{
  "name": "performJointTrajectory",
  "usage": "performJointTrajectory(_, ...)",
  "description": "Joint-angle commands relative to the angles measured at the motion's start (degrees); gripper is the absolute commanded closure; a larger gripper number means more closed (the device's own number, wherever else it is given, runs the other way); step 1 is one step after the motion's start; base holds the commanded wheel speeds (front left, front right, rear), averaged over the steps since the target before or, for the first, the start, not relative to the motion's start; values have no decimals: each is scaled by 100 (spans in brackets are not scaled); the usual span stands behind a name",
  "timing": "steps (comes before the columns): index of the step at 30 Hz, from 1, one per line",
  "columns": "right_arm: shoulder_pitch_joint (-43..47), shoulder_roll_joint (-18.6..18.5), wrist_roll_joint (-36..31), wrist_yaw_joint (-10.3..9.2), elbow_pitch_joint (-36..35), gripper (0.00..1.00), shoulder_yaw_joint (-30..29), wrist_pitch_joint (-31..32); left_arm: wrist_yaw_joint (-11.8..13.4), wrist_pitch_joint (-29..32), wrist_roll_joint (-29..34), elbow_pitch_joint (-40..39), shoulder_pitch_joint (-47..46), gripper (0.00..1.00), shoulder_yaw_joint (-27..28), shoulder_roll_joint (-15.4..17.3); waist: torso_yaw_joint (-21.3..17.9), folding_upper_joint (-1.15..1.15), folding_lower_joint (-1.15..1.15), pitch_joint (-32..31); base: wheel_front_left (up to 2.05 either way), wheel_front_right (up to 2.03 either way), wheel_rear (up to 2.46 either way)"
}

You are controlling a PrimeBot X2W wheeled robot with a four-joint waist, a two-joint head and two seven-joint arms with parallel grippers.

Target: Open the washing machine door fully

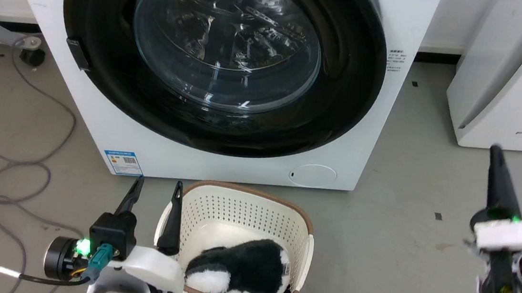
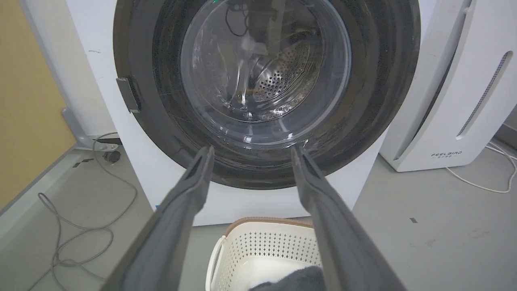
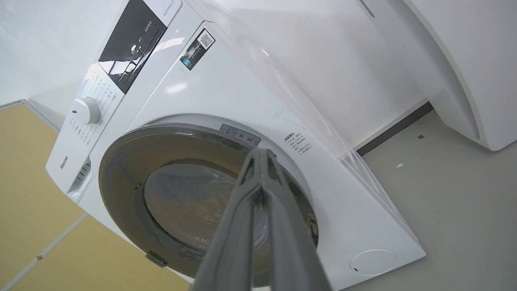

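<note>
While shut, washing machine door [image 1: 224, 52] flush, robot-facing.

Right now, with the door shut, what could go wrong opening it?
1. The door offers only its right rim to grip, higher than the open left gripper; a grab there could slip off the glossy surface.
2. The basket stands close before the machine, beside the left gripper; the arm could knock it.

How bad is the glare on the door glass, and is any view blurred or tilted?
Head view: white streaks of glare across the door, inside hard to read. Left wrist view: less glare, drum shows through; left gripper soft up close. Right wrist view: whole scene tilted, right gripper blurred.
</note>
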Motion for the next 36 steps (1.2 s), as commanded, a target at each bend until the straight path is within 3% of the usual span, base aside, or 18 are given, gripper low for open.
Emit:
performJointTrajectory(1, -276, -89, 306, 22, 135, 100, -5, -43, 48, -68, -41, 16, -125, 0, -28, 0, -8, 0, 0, 41, 0, 0, 0)
performJointTrajectory(17, -2779, -944, 2335, 26, 2102, 100, 803, 380, 101, -257, -60, -42, -459, 0, -305, -3, 119, 0, 0, 468, 0, 0, 0)
performJointTrajectory(27, -4588, -1275, 3137, 29, 3574, 100, 1822, 1326, 167, -376, -64, -114, -706, 0, -472, -6, 172, 0, 0, 857, 0, 0, 0)
performJointTrajectory(36, -5898, -1431, 3565, 31, 4286, 100, 2754, 2172, 216, -483, -89, -170, -931, 0, -619, -8, 191, 0, 0, 1230, 0, 0, 0)
